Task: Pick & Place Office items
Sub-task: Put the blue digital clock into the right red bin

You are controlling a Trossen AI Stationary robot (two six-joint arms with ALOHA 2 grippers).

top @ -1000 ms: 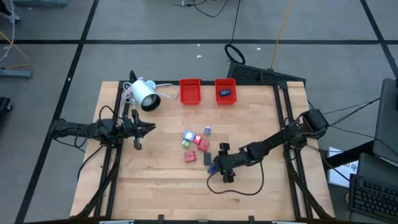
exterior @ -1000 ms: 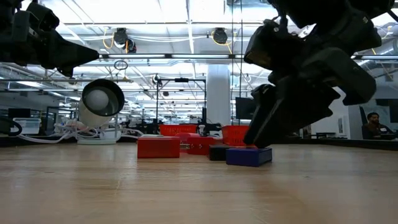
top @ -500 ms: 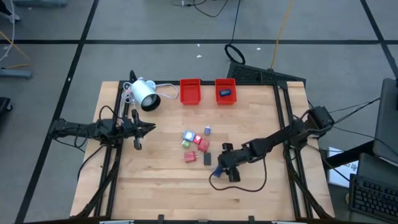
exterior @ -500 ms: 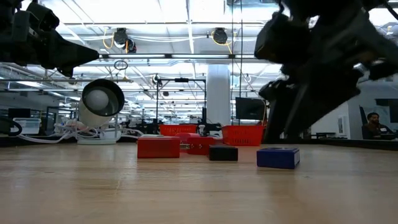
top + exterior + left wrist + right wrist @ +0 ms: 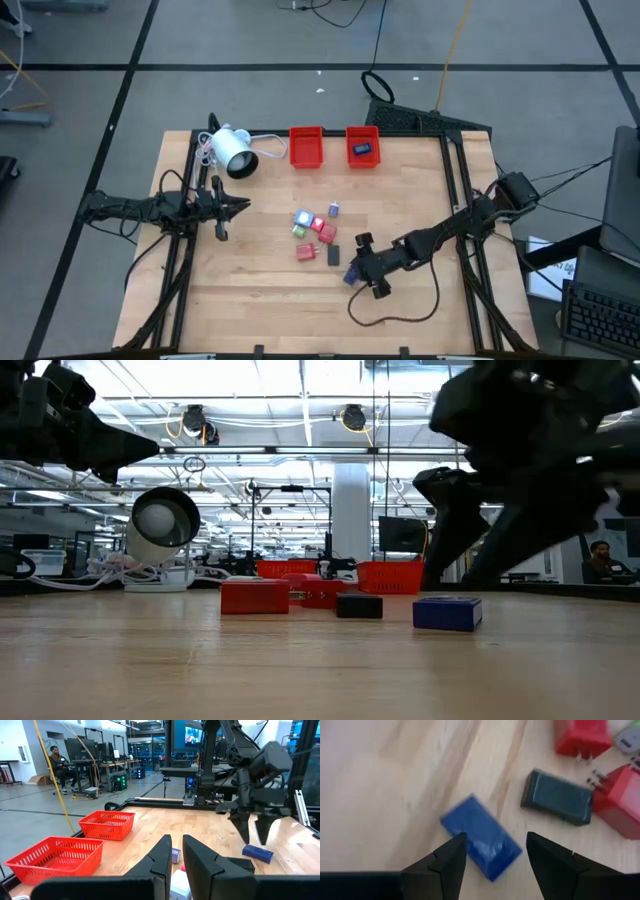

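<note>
Right gripper [image 5: 366, 277] hangs over the table's [image 5: 250, 300] front-middle, fingers [image 5: 446, 860] spread, holding nothing. Blue block [image 5: 481, 837] lies flat on the wood right beneath it, between the fingers in the right wrist view but not touched; low view shows the gripper above the block with a clear gap.

Black block [image 5: 557, 797] lies just beside the blue one, toward the cluster. Two red plug blocks [image 5: 583, 738] next to it, prongs showing. Rest of the cluster [image 5: 313, 225] (pale blue, green, red, small pale piece) sits mid-table, close together.

Two red trays [image 5: 305, 146] side by side at the far edge; the right one holds a dark blue piece [image 5: 362, 150], the left one looks empty from above. White lamp [image 5: 233, 152] with cable lies left of the trays.

Left gripper [image 5: 238, 206] waits at the left side of the table, fingers nearly closed, empty, well apart from the blocks.
</note>
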